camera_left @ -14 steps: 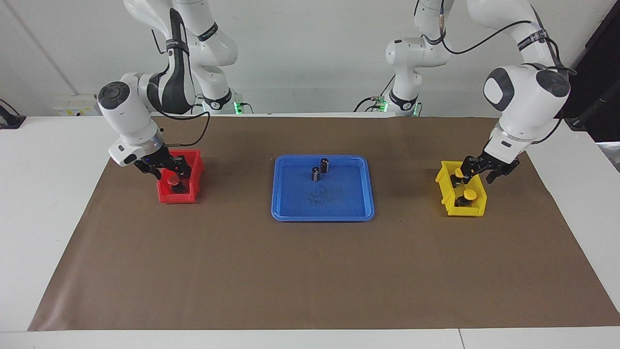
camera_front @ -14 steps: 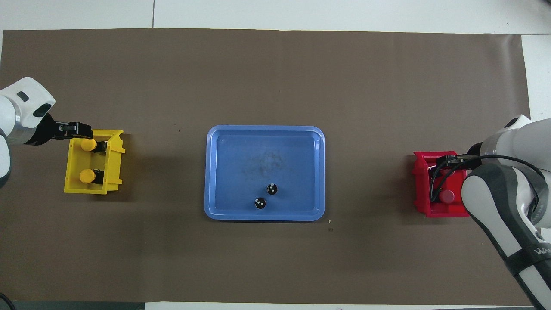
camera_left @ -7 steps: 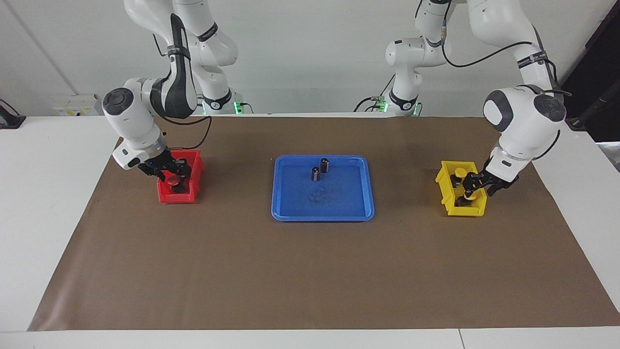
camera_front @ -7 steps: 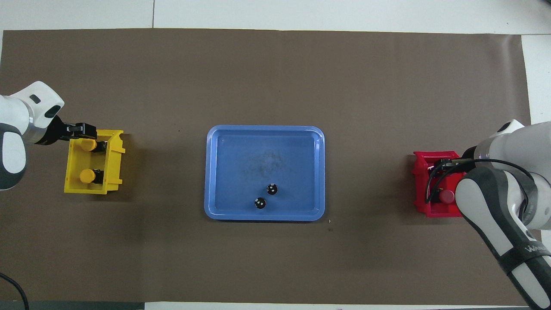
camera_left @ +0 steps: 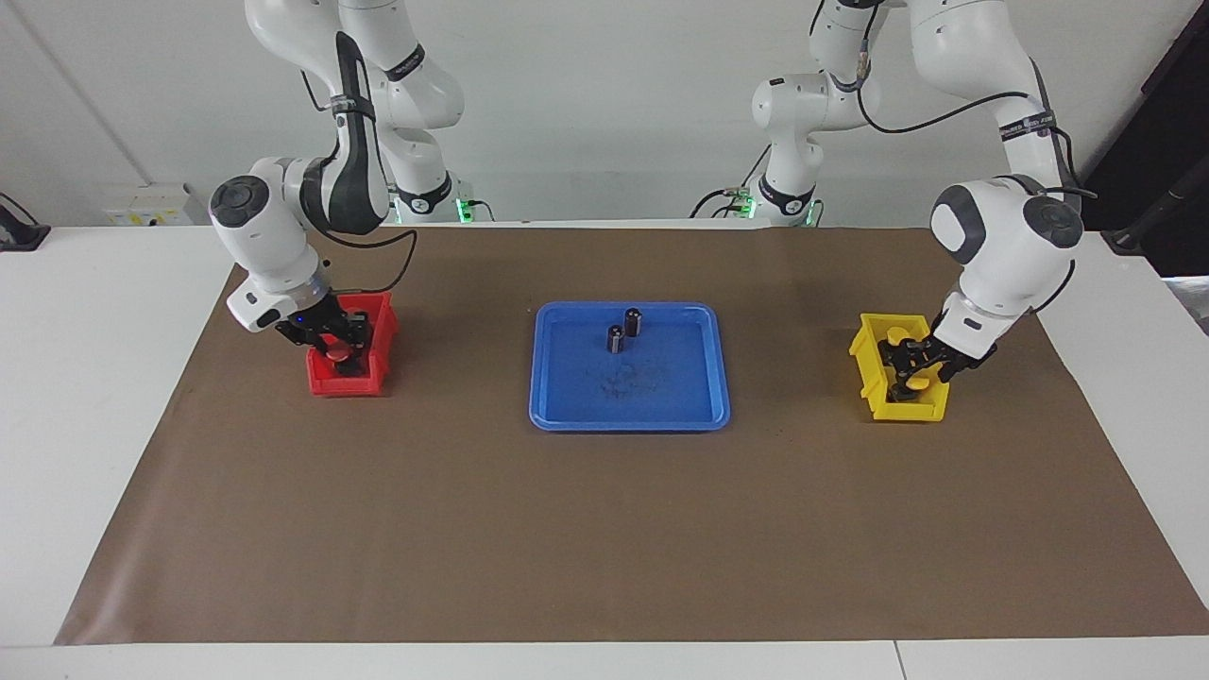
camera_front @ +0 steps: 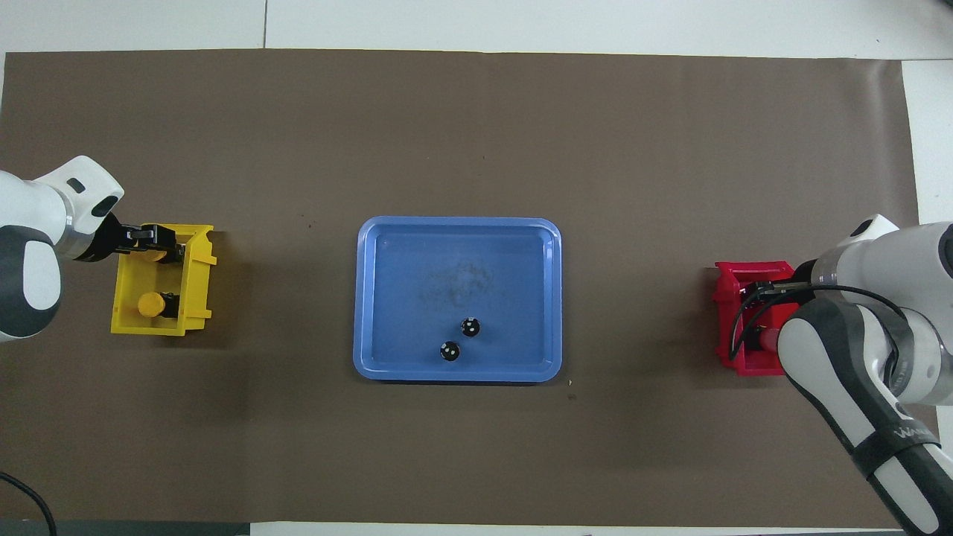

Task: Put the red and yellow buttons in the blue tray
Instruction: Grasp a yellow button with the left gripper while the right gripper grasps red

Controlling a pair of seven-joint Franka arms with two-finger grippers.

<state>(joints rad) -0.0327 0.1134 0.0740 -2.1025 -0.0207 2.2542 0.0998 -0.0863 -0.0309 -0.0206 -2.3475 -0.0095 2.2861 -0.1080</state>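
Two yellow buttons [camera_front: 151, 304] are sitting in your yellow bin [camera_front: 199, 279], with your left gripper [camera_left: 914, 370] reaching down around the farther one; whether its jaws are gripping it, you cannot tell. Your right gripper [camera_left: 338, 348] is dipping into the red bin [camera_left: 376, 364] over a red button [camera_left: 337, 353], jaw state unclear, while the blue tray [camera_left: 567, 397] is holding only two dark cylinders [camera_left: 623, 331].

One high camera faces the robots across the table; another looks steeply down (both share the tabletop [camera_left: 604, 529]).
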